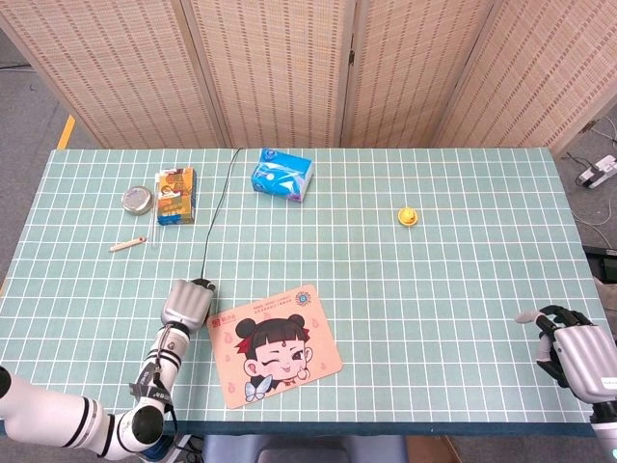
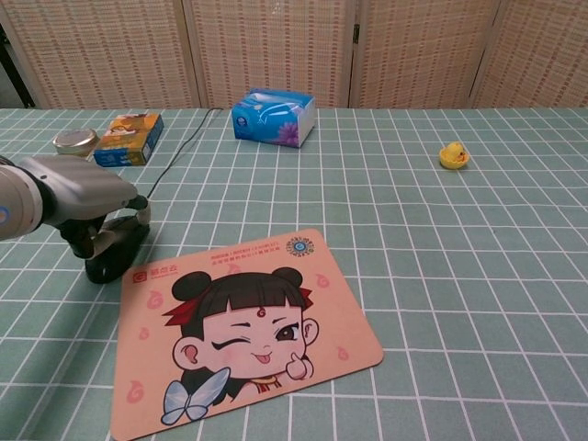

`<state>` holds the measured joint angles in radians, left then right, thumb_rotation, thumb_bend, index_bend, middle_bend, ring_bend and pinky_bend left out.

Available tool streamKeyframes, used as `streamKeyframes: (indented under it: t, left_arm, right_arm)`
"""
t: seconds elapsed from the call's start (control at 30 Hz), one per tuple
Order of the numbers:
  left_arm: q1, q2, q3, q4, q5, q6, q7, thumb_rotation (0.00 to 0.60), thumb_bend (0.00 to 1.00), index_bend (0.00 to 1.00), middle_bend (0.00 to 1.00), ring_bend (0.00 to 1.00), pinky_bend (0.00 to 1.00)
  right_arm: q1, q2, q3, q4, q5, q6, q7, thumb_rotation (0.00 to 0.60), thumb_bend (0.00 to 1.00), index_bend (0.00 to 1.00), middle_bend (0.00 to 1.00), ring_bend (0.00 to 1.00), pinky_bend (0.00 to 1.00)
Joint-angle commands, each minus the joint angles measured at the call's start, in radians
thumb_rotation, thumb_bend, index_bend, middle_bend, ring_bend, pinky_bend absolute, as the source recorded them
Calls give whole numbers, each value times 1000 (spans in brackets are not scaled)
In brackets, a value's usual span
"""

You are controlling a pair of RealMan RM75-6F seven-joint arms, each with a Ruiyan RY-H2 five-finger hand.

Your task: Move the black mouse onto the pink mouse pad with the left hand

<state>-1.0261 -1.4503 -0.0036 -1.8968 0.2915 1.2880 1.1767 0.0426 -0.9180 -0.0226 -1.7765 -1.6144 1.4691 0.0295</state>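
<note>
The black mouse (image 2: 116,254) lies on the green table just left of the pink mouse pad (image 2: 243,331), by the pad's far left corner. My left hand (image 2: 81,195) lies over the mouse, its thumb on the left side and its fingers (image 2: 81,243) at the far end, gripping it. In the head view the left hand (image 1: 189,301) covers nearly all of the mouse (image 1: 205,284), beside the pad (image 1: 278,342). The mouse's cable (image 1: 214,207) runs away to the table's far edge. My right hand (image 1: 576,349) hangs at the near right table corner, holding nothing, fingers loosely apart.
A blue tissue pack (image 1: 282,175) sits at the back centre. An orange box (image 1: 175,196) and a round tin (image 1: 138,199) stand at the back left, with a small stick (image 1: 127,244) nearer. A yellow duck (image 1: 409,216) sits right of centre.
</note>
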Motion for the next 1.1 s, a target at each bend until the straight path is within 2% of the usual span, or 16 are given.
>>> streamKeyframes:
  t: [0.03,0.3,0.57,1.1]
  left_arm:
    - [3,2,-3,-2,-3,-13,-11,600,619,241,1000,978,995]
    - [-3,1,1,-28,25,-26,-19,600,619,241,1000,978,995]
    - [-11,-20,-4,4,-14,1,1,600,619,241,1000,978,995]
    - [2,35,-7,15,-67,23,7,600,619,243,1000,978,995]
  right_arm:
    - [0,0,1,0,1,1,1,600,343,351,363,283,337]
    - [-1,0,-1,-1,0,0,-1,600,343,352,363,283,337]
    - [-4,4,1,1,2,7,6,600,343,352,363,283,337]
    - [-4,2,0,0,-2,5,3,600,343,351,363,283,337]
